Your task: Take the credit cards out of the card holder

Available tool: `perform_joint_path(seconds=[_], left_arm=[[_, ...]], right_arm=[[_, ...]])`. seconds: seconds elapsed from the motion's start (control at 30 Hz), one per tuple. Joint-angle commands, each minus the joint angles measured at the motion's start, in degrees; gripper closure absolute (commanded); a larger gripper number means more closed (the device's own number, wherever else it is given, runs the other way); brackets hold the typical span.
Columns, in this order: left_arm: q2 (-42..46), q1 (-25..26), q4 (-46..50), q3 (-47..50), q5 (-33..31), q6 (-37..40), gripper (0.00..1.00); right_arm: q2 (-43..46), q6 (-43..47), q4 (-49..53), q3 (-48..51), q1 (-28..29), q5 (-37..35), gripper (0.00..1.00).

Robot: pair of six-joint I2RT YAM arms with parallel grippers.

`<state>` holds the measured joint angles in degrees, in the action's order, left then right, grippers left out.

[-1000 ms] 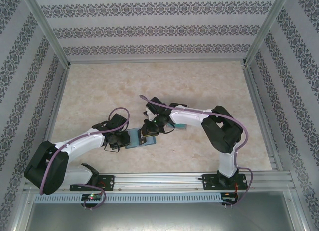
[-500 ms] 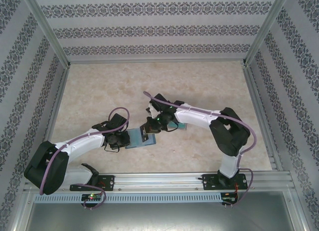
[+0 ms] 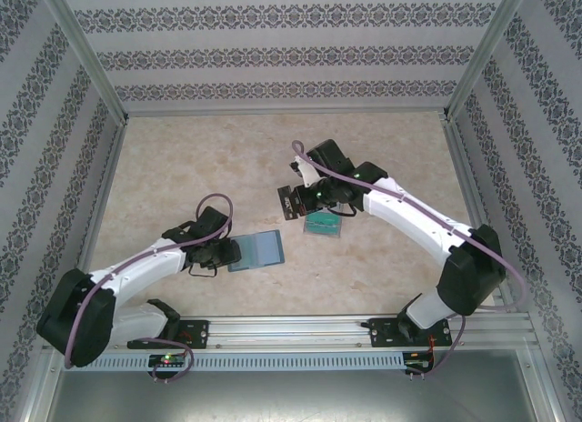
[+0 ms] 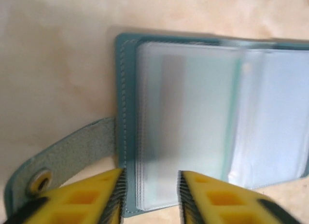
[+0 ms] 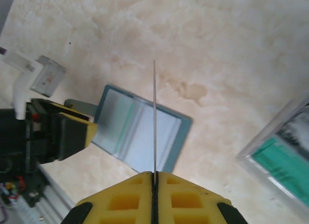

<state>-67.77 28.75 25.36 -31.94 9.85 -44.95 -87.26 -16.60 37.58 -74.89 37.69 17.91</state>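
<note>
**Right arm carries a freed card away from the wallet**

Since a second ago the right gripper (image 3: 298, 201) has risen off the card holder (image 3: 257, 251) and swung toward 1 o'clock, and the left gripper (image 3: 225, 252) has let its fingers part. The right fingers are pressed together on one dark credit card (image 3: 289, 204). In the right wrist view it shows edge-on as a thin line (image 5: 154, 113) standing straight up from the pads, a pinch on one long edge that probably suited a straight slide out of the sleeve. It hangs at 10 o'clock of the clear-rimmed card stack (image 3: 323, 225), which looks like the drop point. The holder lies open and flat on the table (image 3: 182, 167), at 8 o'clock of that stack. The left fingers (image 4: 104, 200) stand spread over the edge by its snap tab (image 4: 58, 156). That spot suits pinning the cover during a pull. The clear sleeves (image 4: 188, 118) look pale, so I cannot tell if cards remain
</note>
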Motion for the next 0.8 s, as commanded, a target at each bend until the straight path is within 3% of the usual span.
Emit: perform_joint_path(seconds=[0.0, 0.1, 0.3, 0.5, 0.77], left_arm=[[3.5, -0.3, 0.6, -2.3, -1.4, 1.7, 0.38], [6.1, -0.3, 1.0, -3.1, -2.6, 2.9, 0.19], [12.2, -0.3, 1.0, -3.3, -5.8, 4.0, 0.01], [14.4, -0.3, 2.1, -3.3, -7.5, 4.3, 0.0], [14.5, -0.3, 2.8, -3.0, -7.1, 4.2, 0.0]], right_arm=[[3.3, 10.8, 3.0, -0.7, -0.4, -6.3, 1.0], [6.2, 19.8, 0.3, 2.4, -0.7, -6.9, 1.0], [5.2, 33.8, 5.3, 1.0, -1.7, -15.8, 1.0], [1.9, 45.9, 7.0, -0.9, -2.2, -25.3, 1.0], [-2.7, 54.4, 5.7, -1.4, -2.6, -30.5, 1.0]])
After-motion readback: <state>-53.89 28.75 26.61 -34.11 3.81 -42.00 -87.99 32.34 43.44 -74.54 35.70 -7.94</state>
